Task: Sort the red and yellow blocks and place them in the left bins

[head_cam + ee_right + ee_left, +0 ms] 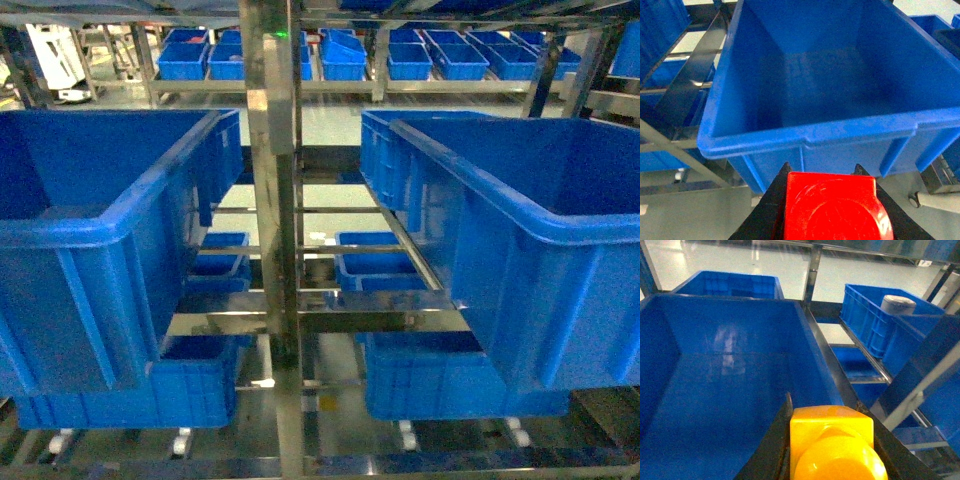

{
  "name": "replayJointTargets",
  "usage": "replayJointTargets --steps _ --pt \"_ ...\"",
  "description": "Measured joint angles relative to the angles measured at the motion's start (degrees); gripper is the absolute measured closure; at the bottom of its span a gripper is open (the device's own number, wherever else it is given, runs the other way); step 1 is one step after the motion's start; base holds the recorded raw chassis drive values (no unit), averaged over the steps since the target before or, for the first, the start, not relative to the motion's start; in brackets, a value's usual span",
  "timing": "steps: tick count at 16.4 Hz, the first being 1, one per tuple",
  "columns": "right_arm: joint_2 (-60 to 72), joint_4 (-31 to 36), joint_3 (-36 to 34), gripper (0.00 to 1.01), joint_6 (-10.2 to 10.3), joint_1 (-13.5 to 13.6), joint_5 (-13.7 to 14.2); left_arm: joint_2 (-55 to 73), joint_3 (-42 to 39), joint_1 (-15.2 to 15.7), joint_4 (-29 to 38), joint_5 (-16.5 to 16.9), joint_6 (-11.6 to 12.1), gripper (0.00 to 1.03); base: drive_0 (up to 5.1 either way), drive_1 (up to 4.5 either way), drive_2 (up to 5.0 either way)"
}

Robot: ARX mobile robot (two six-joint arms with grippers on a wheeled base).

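Blocks are already pinched: the yellow block in the left claw above a bin, the red block in the right claw before another bin. Both are judged light, stiff, slippery; flat sides suit gripping.

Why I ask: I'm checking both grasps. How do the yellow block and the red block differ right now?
The yellow block, in the left tool, hangs over a blue crate's interior; the red block, in the right tool, sits just short of another blue crate's rim. Both are glossy and clamped.
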Motion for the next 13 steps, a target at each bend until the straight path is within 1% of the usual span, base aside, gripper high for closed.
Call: replayJointTargets --steps 4,12,13 --pt "-0.1 0.1 0.0 0.74 0.0 0.0 0.0 0.0 0.0 0.0 0.2 0.0 0.0 0.77 -3.0 5.03 -1.7" --pt "0.1 0.0 0.0 0.74 0.0 0.0 -0.2 0.3 0.0 0.0 -0.1 0.0 0.0 0.77 0.0 0.0 0.0" --pt "0.7 -0.7 0.2 0.74 0.1 -1.3 -1.9 0.3 0.0 0.0 -0.1 0.0 0.0 0.77 0.0 0.0 0.0"
